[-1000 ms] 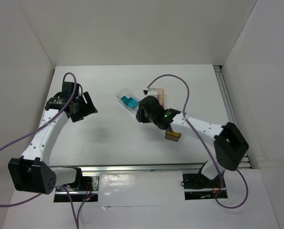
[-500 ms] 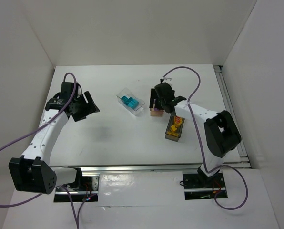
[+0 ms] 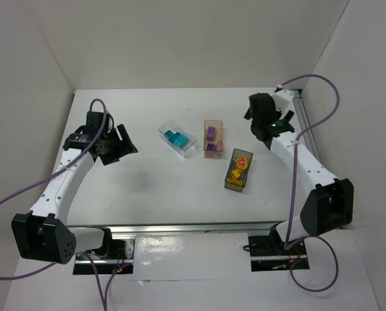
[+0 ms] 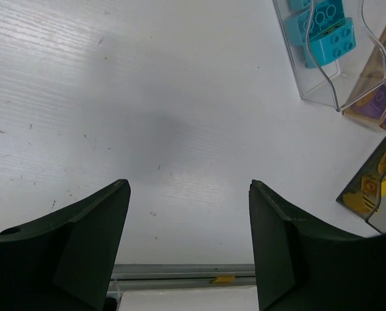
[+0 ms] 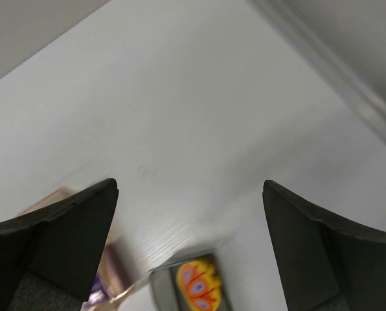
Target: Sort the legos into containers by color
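The white surface (image 3: 147,188) holds three bins near its middle, and they sit between the two hands. The left hand (image 4: 188,188) is off to their left. The right hand (image 5: 190,188) is off to their right and a bit farther back. Both hands are spread wide with nothing in them. The clear bin (image 3: 190,149) is nearest the left hand, and its long side runs slanted, from far-left to near-right. The amber bin (image 3: 213,123) is just beside it, with its long side pointing straight away from the arms. The dark bin (image 3: 235,184) lies near-left of the right hand, and its long side points almost the same way, leaning a little right at the far end. The teal bricks (image 3: 175,138) lie in the clear bin, the purple bricks (image 3: 210,133) in the amber one, and the yellow bricks (image 3: 238,170) in the dark one. I see no loose brick on the surface, so the sorting looks done.
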You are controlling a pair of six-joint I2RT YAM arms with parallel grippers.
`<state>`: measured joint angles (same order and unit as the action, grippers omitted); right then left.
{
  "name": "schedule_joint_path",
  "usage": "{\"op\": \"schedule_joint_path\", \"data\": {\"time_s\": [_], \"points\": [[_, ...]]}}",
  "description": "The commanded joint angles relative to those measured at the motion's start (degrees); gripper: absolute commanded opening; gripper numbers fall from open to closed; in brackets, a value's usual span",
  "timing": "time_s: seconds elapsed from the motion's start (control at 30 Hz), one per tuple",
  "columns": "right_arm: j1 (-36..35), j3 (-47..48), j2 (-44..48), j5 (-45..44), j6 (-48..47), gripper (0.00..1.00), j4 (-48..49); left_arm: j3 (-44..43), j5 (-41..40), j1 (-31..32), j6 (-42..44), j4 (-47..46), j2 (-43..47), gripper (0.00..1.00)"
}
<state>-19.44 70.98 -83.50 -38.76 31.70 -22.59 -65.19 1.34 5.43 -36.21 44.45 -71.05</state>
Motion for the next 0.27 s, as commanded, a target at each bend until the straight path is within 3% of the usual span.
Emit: {"op": "schedule_joint_path", "data": {"time_s": [0.0,0.17,0.23], "points": [[5.80,-1.28,2.21,-10.54,6.62,1.00,-10.36,-1.17,-0.64,0.63,0.17,-1.47,0.91,0.81],[12.58,-5.58,3.96,-6.08,7.93,1.00,-11.51,-1.70,-1.17,1.16,0.17,-1.47,0.91,0.81],[13.81,-7.95,4.83,-2.91,4.87,0.99,-6.89,-1.70,-1.17,1.77,0.17,-1.47,0.91,0.81]]}}
